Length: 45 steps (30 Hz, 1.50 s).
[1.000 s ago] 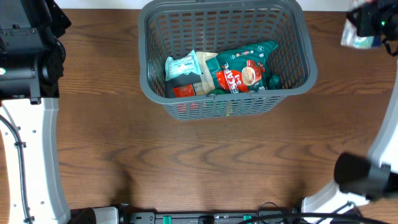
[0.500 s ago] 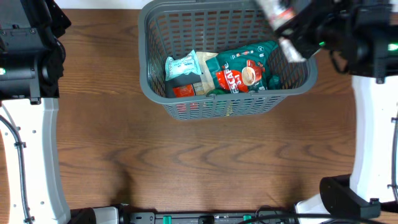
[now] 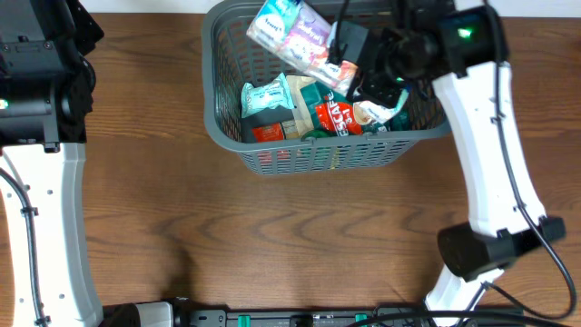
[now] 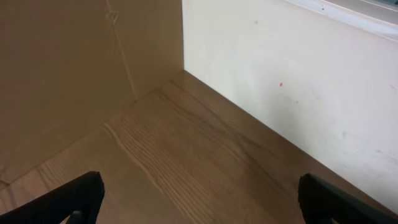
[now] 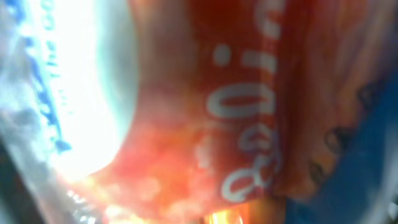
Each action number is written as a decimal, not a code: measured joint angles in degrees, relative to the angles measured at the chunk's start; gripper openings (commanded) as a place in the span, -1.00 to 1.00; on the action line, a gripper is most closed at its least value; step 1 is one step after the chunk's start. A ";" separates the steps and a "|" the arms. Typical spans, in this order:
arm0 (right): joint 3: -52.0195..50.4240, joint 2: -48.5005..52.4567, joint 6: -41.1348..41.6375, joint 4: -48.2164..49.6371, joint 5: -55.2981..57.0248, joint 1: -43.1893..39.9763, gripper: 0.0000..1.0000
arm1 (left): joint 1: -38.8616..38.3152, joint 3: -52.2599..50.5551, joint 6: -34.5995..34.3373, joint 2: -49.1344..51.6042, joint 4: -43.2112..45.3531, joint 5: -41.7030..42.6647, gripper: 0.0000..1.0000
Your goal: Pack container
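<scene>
The dark grey basket (image 3: 223,123) stands at the back middle of the table. Inside lie a teal and white packet (image 3: 266,97), a red and green coffee pack (image 3: 341,113) and a red item (image 3: 269,134). My right gripper (image 3: 349,56) is over the basket, shut on a white, pink and purple packet (image 3: 292,33) held above its back left part. In the right wrist view this packet (image 5: 205,112) fills the frame as a red and white blur, hiding the fingers. My left gripper (image 4: 199,202) is open and empty above bare wood.
My left arm (image 3: 36,82) stands at the table's far left, away from the basket. The right arm's base (image 3: 472,250) is at the front right. A pale wall (image 4: 292,81) borders the table in the left wrist view.
My right arm has swung from the far right edge to over the basket, carrying the packet leftward. The left arm has not moved.
</scene>
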 measured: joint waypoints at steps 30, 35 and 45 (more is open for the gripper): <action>-0.26 10.99 5.38 2.91 -1.62 0.00 0.55 | 0.00 0.00 0.00 0.00 0.00 0.00 0.97; 0.24 8.15 12.63 8.02 -1.70 -0.02 0.78 | 0.02 0.00 0.00 0.00 0.00 0.00 0.97; 5.03 -7.17 35.85 15.23 15.58 -3.76 0.98 | 0.02 0.00 0.00 0.00 0.00 0.00 0.97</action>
